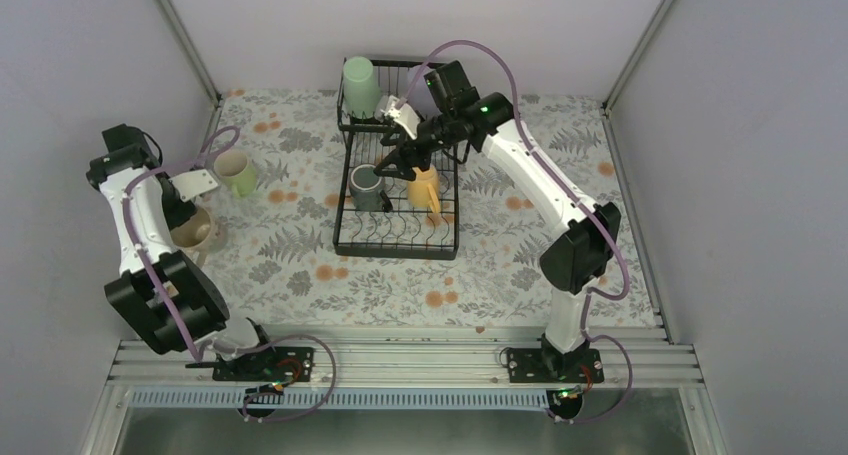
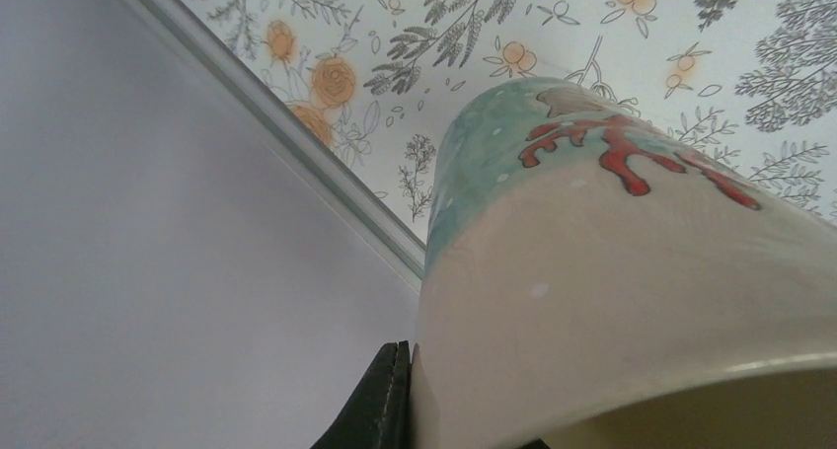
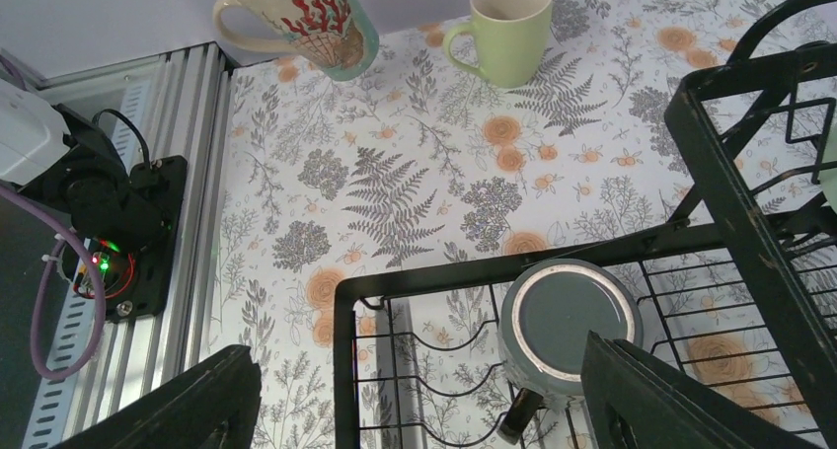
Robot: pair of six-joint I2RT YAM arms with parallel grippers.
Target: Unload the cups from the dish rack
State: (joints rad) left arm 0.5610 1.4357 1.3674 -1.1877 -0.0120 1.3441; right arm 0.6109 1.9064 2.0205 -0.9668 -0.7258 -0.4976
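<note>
R gripper (image 3: 419, 370) jaws wide open above grey mug (image 3: 568, 321) in dish rack (image 3: 343, 370); shd centre on rim, drop straight. L gripper (image 1: 203, 230) jaws clamp coral-print mug (image 2: 612, 271), left of rack.

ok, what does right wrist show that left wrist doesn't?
Right wrist only: the dish rack, a grey mug in its lower tray seen between the open right jaws, a light green mug on the cloth, an arm base.
Left wrist only: one dark left jaw against the beige mug, and the grey side panel.
Both: the beige mug with its red pattern, and the floral cloth.
</note>
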